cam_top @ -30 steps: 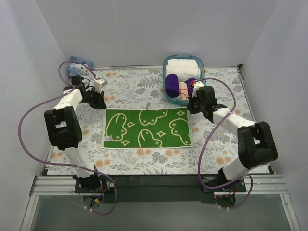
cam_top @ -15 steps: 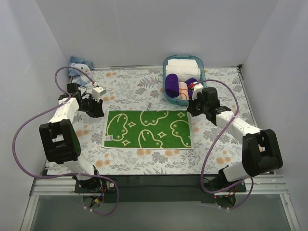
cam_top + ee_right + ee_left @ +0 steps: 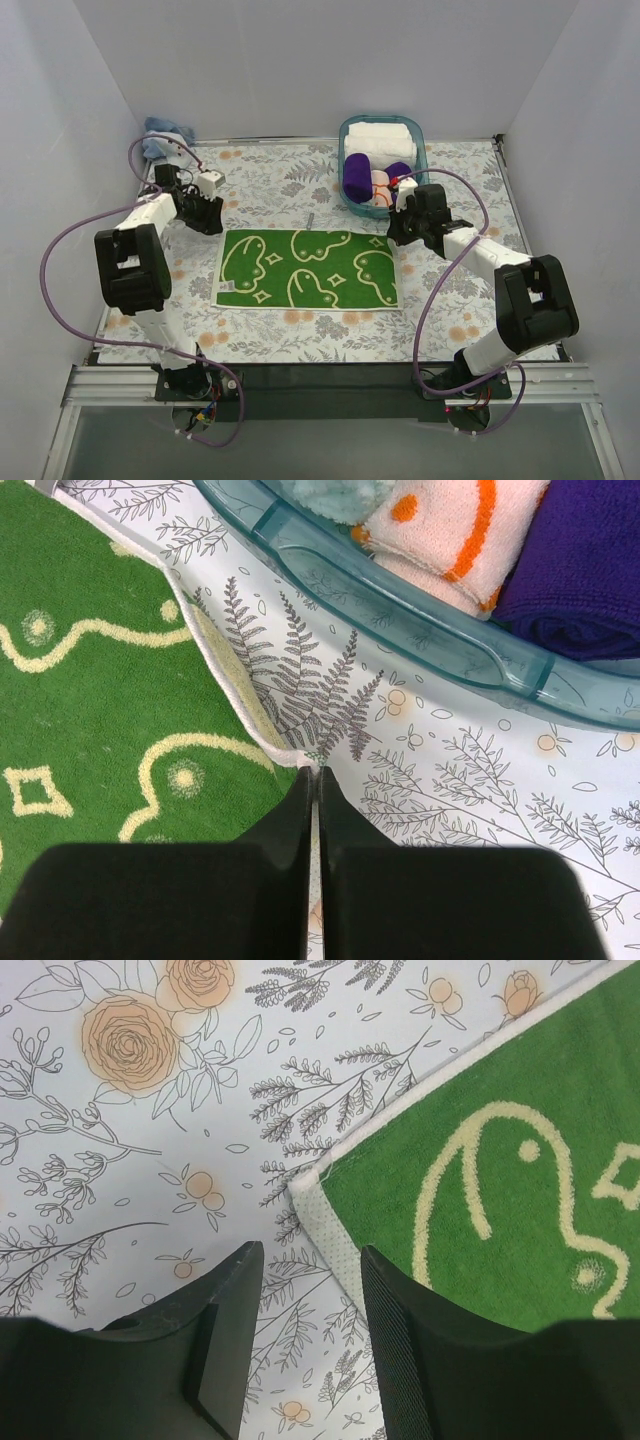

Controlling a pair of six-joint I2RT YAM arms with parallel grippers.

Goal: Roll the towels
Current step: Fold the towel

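A green towel [image 3: 310, 268] with pale yellow swirl marks lies spread flat in the middle of the table. My left gripper [image 3: 210, 218] stands open just off its far left corner [image 3: 303, 1182], the jaws apart over bare tablecloth with nothing between them [image 3: 305, 1260]. My right gripper [image 3: 393, 235] is shut on the far right corner of the green towel [image 3: 90, 710], and the white hem runs into the closed tips [image 3: 313, 772]. A light blue towel [image 3: 165, 133] lies bunched in the back left corner.
A teal basket [image 3: 345, 130] stands at the back right, just beyond my right gripper. It holds white folded towels [image 3: 378, 135], two purple rolls [image 3: 590, 560] and a peach-and-orange roll [image 3: 450, 530]. The floral tablecloth [image 3: 300, 175] covers the table.
My left gripper has opened and let go of the green towel's far left corner, which now lies flat. The right gripper stays shut on its corner and has shifted slightly toward me.
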